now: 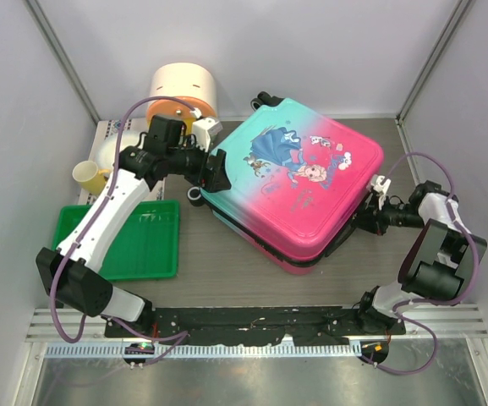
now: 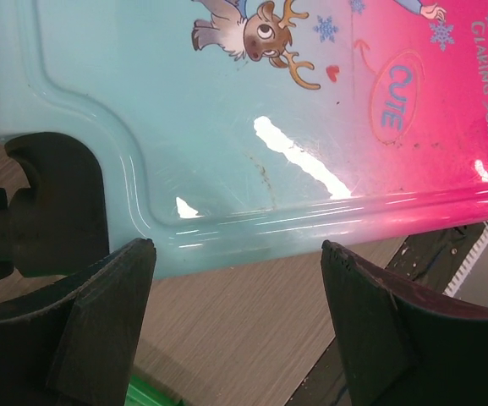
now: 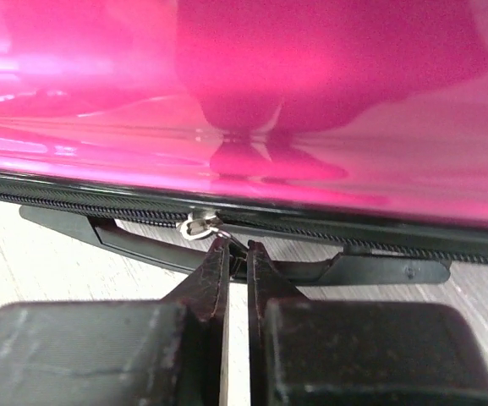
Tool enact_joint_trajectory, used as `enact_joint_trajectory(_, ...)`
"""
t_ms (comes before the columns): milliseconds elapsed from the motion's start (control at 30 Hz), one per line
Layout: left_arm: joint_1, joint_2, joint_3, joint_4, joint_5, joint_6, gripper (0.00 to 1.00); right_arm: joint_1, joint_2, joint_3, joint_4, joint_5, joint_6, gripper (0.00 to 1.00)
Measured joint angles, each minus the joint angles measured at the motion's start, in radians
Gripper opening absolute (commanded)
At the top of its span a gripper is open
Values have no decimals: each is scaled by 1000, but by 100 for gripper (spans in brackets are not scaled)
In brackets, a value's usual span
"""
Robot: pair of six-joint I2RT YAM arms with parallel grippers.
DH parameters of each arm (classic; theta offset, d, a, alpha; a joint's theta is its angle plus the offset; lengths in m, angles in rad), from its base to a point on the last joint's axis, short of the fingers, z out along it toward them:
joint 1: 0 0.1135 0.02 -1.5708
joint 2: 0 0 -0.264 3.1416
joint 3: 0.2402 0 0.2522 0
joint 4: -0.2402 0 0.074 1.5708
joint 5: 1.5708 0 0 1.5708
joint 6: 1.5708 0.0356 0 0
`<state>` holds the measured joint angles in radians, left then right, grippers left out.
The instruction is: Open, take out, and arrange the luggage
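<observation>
**Pink-and-turquoise luggage [image 1: 298, 182] closed, flat mid-worktop [image 1: 227, 279]**

Flanked on the left by green tray [image 1: 155, 245], yellow cup [image 1: 87, 176] and cream-orange drawer box [image 1: 184, 89]. Lettered "CUTE" [image 2: 393, 97]. Pinching zip pull [image 3: 200, 227] with right end effector [image 3: 235, 247], over black handle [image 3: 269, 264]. Hovering left end effector [image 2: 237, 254], spread, beside black wheel [image 2: 57, 199].

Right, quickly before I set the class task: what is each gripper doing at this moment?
Left gripper: open, holding nothing, fingers spread in front of the luggage edge.
Right gripper: closed, pinching the zip pull.
</observation>
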<state>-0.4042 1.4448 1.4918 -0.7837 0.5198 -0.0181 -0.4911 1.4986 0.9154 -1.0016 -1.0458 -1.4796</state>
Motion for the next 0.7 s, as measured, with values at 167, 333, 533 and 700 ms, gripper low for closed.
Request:
enact_joint_trajectory(167,-3,-1,-11,28,-52,-5,83,-60,0,9,7,-7,73,1)
enact_joint_trajectory(333,-3,-1,-32,32,-90,-23,83,-126,0,49,13,40,92,1)
enact_joint_trajectory(533,-3,0,-37,26,-141,-26,82,-135,-6,50,105,82,182,1)
enact_joint_trajectory(700,-2,0,-68,28,-189,-30,82,-135,-96,-52,349,116,374,1)
